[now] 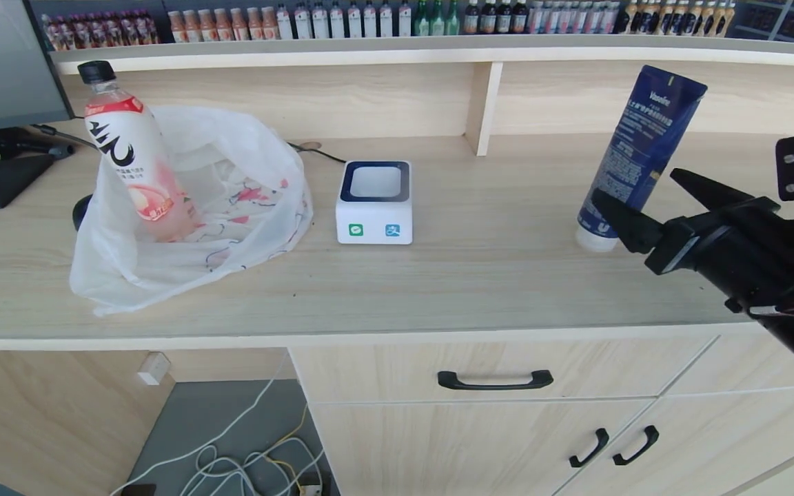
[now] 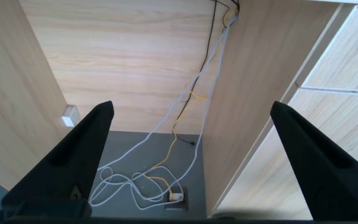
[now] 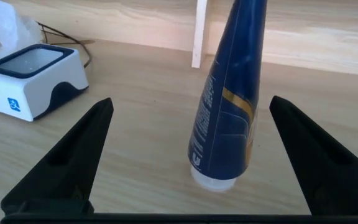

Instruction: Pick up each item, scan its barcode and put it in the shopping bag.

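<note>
The right gripper (image 1: pixel 635 186) is hovering low over the right end of the surface (image 1: pixel 480 282), its jaws spreading wide and holding nothing. Just ahead of them a blue tube (image 1: pixel 638 151) is standing on its pale cap, leaning a little, with its crimped end pointing up. From the right wrist view the tube (image 3: pixel 225 118) is sitting in line with the gap between the two black fingers (image 3: pixel 73 155), not touching either.

At the middle of the surface a white scanner (image 1: pixel 374 203) with a dark-rimmed window on top is sitting by itself, well apart from the tube. To the left a white plastic shopping bag (image 1: pixel 252 207) is lying open and crumpled, and a bottle (image 1: pixel 131 151) with a black cap and a pink label is standing tilted inside it, its neck sticking out above the bag's rim.

The left gripper (image 2: pixel 191 106) is hanging below the surface with its jaws also spread and empty, facing a recess in the cabinet where loose cables (image 2: pixel 142 180) are trailing on the floor.
</note>
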